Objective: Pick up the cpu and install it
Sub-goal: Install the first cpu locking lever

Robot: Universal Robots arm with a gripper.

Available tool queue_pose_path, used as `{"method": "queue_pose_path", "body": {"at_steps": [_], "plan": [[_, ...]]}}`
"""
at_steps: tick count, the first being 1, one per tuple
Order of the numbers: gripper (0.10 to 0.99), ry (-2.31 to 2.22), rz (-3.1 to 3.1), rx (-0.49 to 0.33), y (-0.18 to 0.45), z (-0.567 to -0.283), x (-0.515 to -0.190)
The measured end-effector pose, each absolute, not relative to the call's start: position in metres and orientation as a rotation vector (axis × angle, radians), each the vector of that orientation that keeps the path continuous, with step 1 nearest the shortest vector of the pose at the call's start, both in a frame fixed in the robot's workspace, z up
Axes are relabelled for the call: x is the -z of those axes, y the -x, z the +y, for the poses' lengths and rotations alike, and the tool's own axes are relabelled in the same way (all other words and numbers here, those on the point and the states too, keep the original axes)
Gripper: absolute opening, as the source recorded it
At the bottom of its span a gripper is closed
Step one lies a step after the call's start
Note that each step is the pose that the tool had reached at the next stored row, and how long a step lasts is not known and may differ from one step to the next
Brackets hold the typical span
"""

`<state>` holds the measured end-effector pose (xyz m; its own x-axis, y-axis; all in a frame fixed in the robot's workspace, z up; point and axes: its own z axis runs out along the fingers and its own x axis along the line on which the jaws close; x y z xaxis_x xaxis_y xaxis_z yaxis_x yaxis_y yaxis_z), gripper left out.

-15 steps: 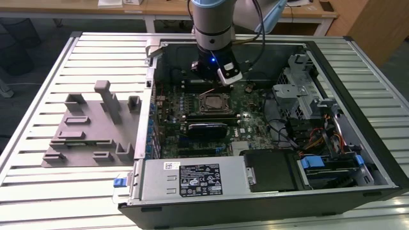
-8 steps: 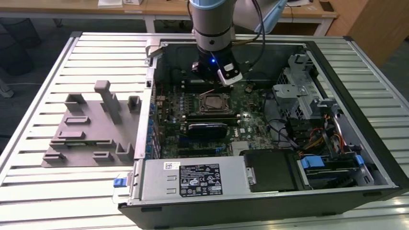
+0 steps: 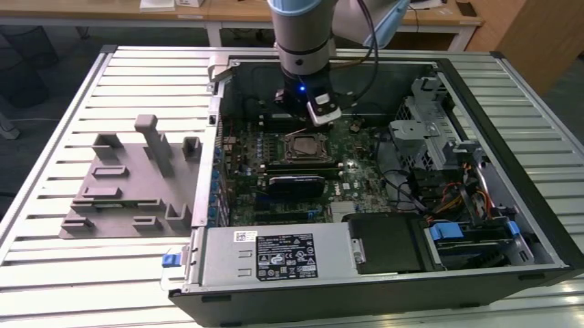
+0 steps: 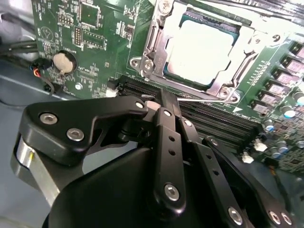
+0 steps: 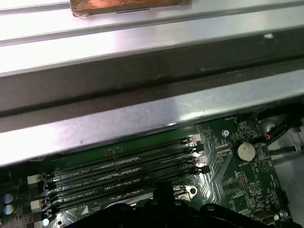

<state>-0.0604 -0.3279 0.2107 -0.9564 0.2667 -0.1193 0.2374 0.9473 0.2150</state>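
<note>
CPU seated, gripper beside the socket

The cpu (image 4: 202, 50) lies flat inside the socket frame (image 4: 156, 52) on the motherboard (image 4: 95, 42), but the socket's lever is not latched down yet. The gripper (image 4: 164, 102), fingers pressed together and holding nothing, hovers over the memory slots (image 5: 118, 173) just beside it.

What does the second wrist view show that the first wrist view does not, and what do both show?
The second wrist view alone shows the cpu seated in its socket frame, with the claw shut and empty beside it. The first wrist view alone shows the case wall and the slatted table. Both show the memory slots and the coin battery.
</note>
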Motion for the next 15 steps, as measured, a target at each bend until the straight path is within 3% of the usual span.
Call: {"method": "queue_pose_path", "body": {"at_steps": [15], "plan": [[0.106,-0.52,2.925,-0.288,0.0625,-0.3186,-0.205]]}}
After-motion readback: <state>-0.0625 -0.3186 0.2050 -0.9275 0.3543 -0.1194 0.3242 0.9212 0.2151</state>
